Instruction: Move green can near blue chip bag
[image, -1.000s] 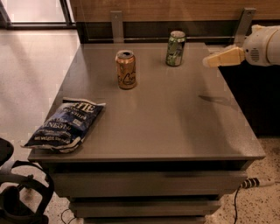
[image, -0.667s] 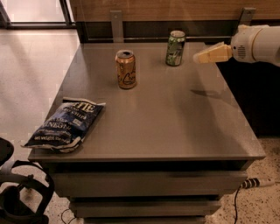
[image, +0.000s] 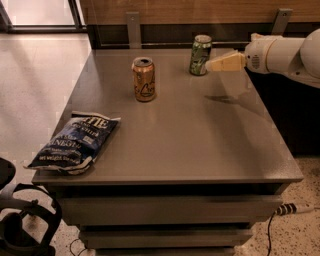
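Note:
The green can (image: 200, 55) stands upright at the far edge of the grey table (image: 200, 140), right of centre. My gripper (image: 212, 65) comes in from the right, above the table, with its tan tip just to the right of the green can. The blue chip bag (image: 75, 142) lies flat at the table's front left corner, far from the can.
An orange-gold can (image: 144, 79) with script lettering stands left of the green can, toward the table's middle. A wood-panelled wall with metal brackets runs behind the table. A black chair (image: 20, 220) sits on the floor at the lower left. A cable lies at the lower right.
My gripper has moved left across the right side of the table, from near the right edge to just beside the green can. The cans and the bag have not moved.

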